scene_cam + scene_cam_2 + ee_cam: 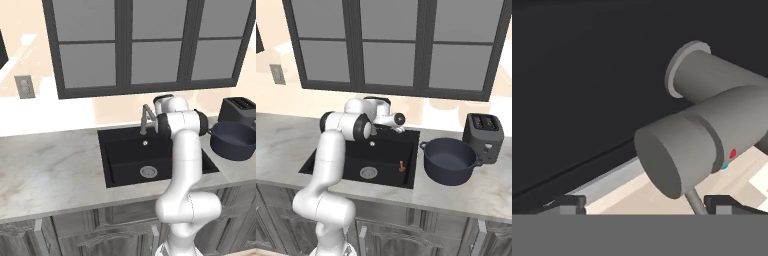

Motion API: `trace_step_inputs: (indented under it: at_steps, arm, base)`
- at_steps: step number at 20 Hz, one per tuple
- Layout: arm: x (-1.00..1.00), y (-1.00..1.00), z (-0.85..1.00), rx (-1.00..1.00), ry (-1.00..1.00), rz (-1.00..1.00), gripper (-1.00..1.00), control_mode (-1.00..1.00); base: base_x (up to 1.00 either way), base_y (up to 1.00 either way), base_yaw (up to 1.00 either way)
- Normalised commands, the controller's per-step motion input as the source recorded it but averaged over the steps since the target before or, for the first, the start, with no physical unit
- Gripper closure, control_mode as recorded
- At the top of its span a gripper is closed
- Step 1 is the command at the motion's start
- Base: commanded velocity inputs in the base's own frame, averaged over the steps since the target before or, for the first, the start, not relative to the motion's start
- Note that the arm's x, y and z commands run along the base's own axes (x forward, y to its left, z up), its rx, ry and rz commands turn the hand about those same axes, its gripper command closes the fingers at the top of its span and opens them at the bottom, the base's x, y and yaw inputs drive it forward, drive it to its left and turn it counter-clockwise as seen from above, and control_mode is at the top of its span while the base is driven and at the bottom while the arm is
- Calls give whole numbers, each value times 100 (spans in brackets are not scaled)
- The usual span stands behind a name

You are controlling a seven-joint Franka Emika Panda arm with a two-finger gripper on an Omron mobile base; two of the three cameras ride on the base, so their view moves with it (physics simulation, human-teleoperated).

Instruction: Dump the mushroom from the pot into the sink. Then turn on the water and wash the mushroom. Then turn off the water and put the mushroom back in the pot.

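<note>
The black sink (338, 161) (125, 160) is sunk into the marble counter. A tiny mushroom (402, 166) with a reddish cap lies cap down on its floor near the right wall. The dark navy pot (450, 160) (232, 141) sits upright on the counter to the right of the sink. My gripper (398, 126) hovers over the sink's back edge at the grey faucet (146, 117). In the hand view the faucet's thick body (702, 145), marked with red and blue dots, is very close. Its thin lever (696, 202) runs down between the widely parted fingertips (567, 204) of my open gripper (647, 205).
A black toaster (483, 131) (239, 110) stands behind the pot at the right. The round steel drain (368, 173) lies in the sink floor. Dark-framed windows (391, 45) rise behind the counter. Bare marble counter (50, 170) stretches left of the sink.
</note>
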Motion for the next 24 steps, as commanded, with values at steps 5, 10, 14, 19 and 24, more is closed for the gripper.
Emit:
trace_step_inputs:
  at_steps: [5,10,14,19,24]
  arm:
    - [8,-1,-7,0,0,-2,100,-100]
    - [0,-11,-8,0,0,-1,100,-100]
    - [0,-18,-9,1,0,-1,100,-100]
    - [3,-12,-11,0,0,-1,100,-100]
    - [1,-24,-14,2,0,-1,100,-100]
  base:
    - [0,0,0]
    - [0,0,0]
    - [0,0,0]
    - [0,0,0]
    - [0,0,0]
